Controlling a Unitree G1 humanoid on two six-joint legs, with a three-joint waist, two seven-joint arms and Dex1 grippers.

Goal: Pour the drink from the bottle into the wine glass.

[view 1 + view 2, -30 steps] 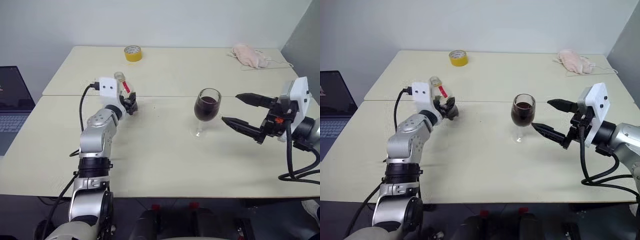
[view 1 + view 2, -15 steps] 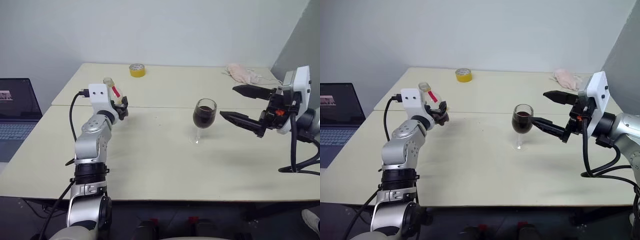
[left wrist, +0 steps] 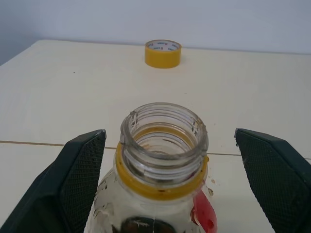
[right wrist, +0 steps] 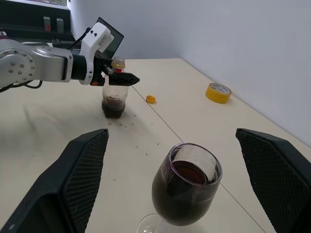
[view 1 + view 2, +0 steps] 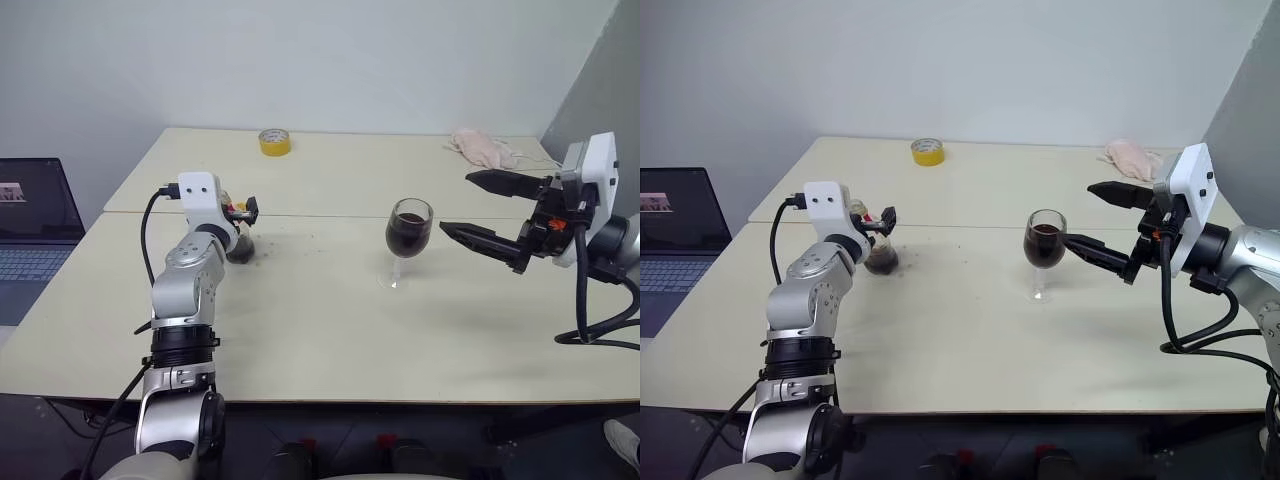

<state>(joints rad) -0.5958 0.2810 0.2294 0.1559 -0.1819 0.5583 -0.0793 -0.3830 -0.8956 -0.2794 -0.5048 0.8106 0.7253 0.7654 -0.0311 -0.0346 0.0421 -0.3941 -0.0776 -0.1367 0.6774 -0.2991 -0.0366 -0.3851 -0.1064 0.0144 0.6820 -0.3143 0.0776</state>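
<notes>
On the table [image 5: 320, 330], left side: bottle [image 4: 115, 99] stands upright, uncapped, a little drink [image 4: 114, 108] left in its base. Your left gripper [image 3: 170, 165] is spread wide around the neck, touching nothing. Glass [image 5: 410, 228] at centre holds dark drink; right gripper [image 5: 480, 210] gapes empty just beside it. Pour looks done. Next: draw your left arm straight back, clear of the bottle.

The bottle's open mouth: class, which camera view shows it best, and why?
The left wrist view: it looks down into the bottle, showing its uncapped rim. The right wrist view shows the whole bottle from the side; the eye views show it small beside the left arm.
</notes>
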